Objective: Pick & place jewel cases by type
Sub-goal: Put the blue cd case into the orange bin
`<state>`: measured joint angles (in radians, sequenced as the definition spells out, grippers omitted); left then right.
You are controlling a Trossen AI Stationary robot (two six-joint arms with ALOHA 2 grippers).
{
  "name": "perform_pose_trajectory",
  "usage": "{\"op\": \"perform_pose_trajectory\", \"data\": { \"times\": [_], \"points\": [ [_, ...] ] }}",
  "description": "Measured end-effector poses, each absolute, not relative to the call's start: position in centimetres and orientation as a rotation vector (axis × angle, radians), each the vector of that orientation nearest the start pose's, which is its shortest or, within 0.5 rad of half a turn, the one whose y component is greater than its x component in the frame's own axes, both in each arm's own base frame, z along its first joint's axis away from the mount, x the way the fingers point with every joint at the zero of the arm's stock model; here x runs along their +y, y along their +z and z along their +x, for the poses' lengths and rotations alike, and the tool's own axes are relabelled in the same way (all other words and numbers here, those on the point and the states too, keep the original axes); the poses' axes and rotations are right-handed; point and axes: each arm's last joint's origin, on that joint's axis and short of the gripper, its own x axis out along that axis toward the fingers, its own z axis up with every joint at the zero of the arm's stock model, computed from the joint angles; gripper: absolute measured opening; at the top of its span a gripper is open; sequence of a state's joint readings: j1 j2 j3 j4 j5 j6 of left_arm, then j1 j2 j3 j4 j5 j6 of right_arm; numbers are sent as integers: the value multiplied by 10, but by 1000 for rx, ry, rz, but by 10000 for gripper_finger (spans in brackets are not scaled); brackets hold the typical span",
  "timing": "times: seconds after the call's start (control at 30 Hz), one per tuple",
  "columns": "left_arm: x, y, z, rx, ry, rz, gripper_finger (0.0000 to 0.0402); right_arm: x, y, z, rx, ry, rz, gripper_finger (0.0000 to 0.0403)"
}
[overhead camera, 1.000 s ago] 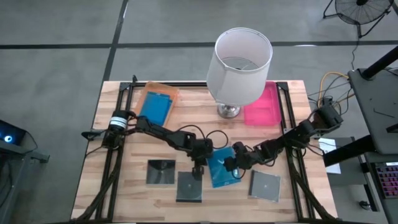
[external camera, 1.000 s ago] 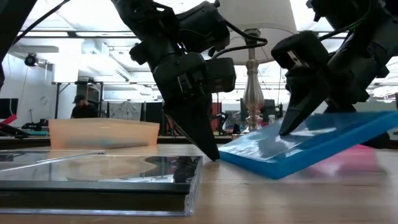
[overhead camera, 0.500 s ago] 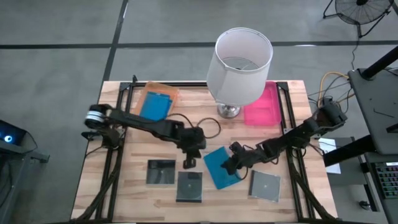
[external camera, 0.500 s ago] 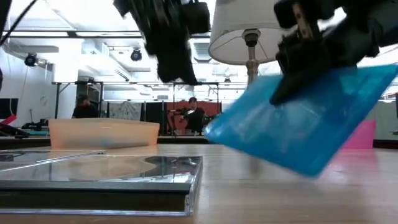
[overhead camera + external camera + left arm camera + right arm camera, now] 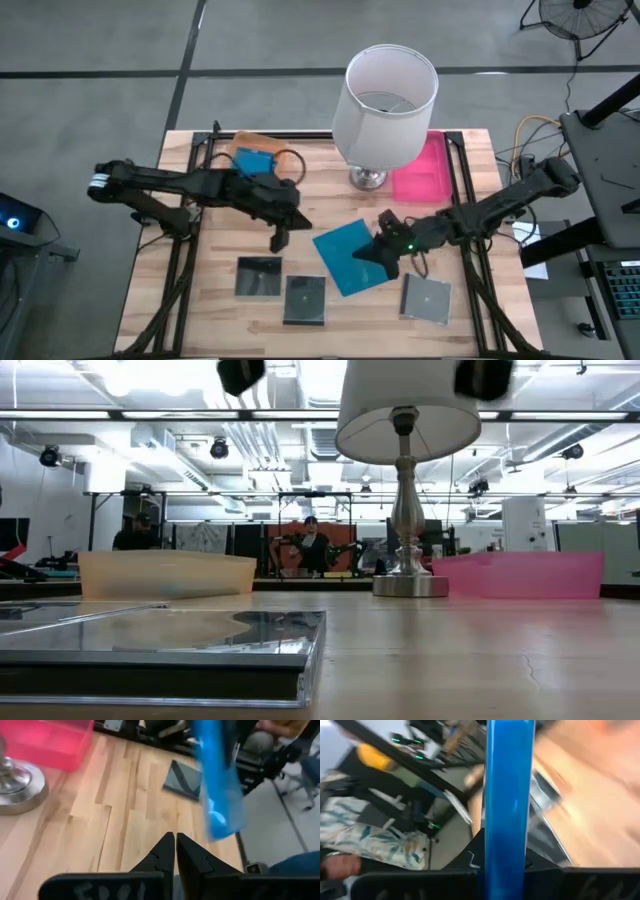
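Left gripper (image 5: 278, 240): pulled back toward the centre left of the high view, fingers pinched together, holding nothing.
Blue case (image 5: 347, 257): a second ago tilted on the table; now lifted clear, mid-frame.
Right gripper (image 5: 381, 253): just clamped onto that case's right edge.
Grey cases (image 5: 305, 298): three lie along the bottom.
Orange tray (image 5: 252, 160): upper left; other blue case inside, likely destination.

Premises: open-plan robotics lab or workshop hall.
A wooden worktop (image 5: 220, 300) is sitting on a grey concrete floor (image 5: 90, 90); exposed ceiling ducts and strip lights (image 5: 200, 415) are running overhead, with equipment racks and seated people (image 5: 312, 545) showing behind, and a floor fan (image 5: 580, 18) standing nearby.
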<state>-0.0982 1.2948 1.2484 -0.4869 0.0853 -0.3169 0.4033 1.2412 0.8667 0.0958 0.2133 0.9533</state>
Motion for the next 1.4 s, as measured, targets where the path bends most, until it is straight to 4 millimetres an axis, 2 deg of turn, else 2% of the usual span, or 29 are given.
{"op": "perform_pose_trajectory", "data": {
  "times": [0.27, 0.4, 0.53, 0.67, 0.9, 1.1, 1.2, 1.4],
  "points": [
    [-29, 383, 250, 428, -104, -321, 0, 108, 388, 256, 118, 152, 596, 12],
    [-28, 393, 239, 367, -99, -308, 0, 115, 427, 258, 55, 195, 434, 12],
    [-26, 401, 232, 322, -98, -297, 0, 122, 460, 261, 28, 221, 272, 12],
    [-25, 403, 229, 305, -87, -285, 0, 128, 481, 269, 41, 227, 113, 12],
    [-25, 403, 229, 300, -80, -262, 0, 133, 505, 281, 102, 185, -173, 13],
    [-23, 404, 229, 297, -75, -248, 0, 134, 508, 290, 254, 91, -700, 13],
    [-23, 404, 229, 296, -72, -248, 0, 133, 508, 295, 334, -23, -954, 13],
    [-23, 404, 229, 295, -62, -252, 0, 129, 512, 303, 482, -248, -1322, 13]
  ]
}}
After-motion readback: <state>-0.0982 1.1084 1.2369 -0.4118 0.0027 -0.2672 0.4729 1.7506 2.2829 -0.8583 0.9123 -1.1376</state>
